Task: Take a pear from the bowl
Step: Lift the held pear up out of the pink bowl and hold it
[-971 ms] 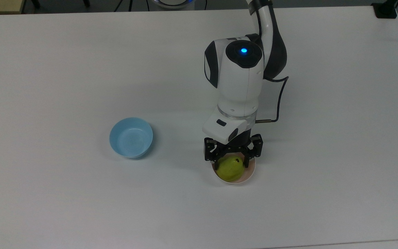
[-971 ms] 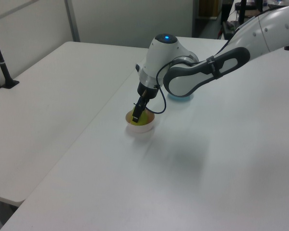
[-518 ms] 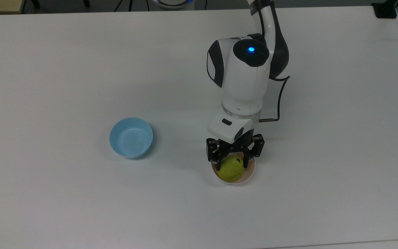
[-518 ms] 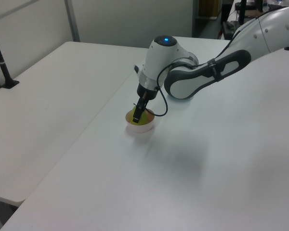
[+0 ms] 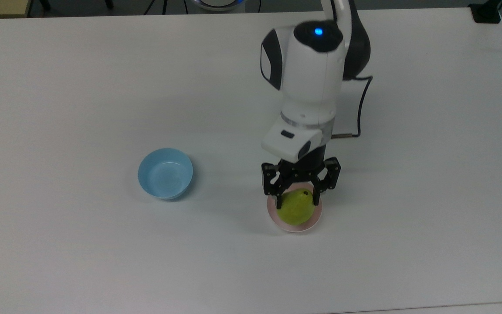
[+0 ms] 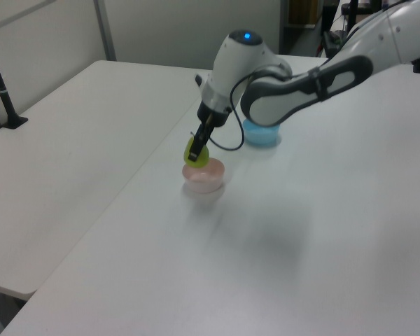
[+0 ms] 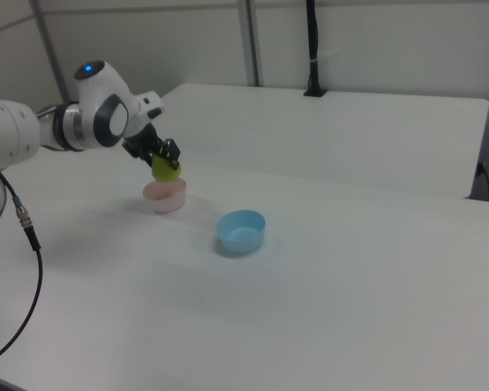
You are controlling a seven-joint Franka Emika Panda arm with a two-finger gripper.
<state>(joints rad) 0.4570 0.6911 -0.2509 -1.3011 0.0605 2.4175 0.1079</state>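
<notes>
The yellow-green pear hangs just above the pale pink bowl, clear of its rim in the left view, where the pear sits over the bowl. My gripper is shut on the pear, one black finger on each side. In the right view the pear floats a little above the bowl, held by the gripper. The pear's dark stem end points toward the gripper body.
A light blue bowl stands empty on the white table, to the top view's left of the pink bowl. A black cable loops beside the wrist. A dark post stands at the far table edge.
The arm has risen, and the pear has come up out of the pink bowl with the gripper shut on it. The pink bowl stays in place.
</notes>
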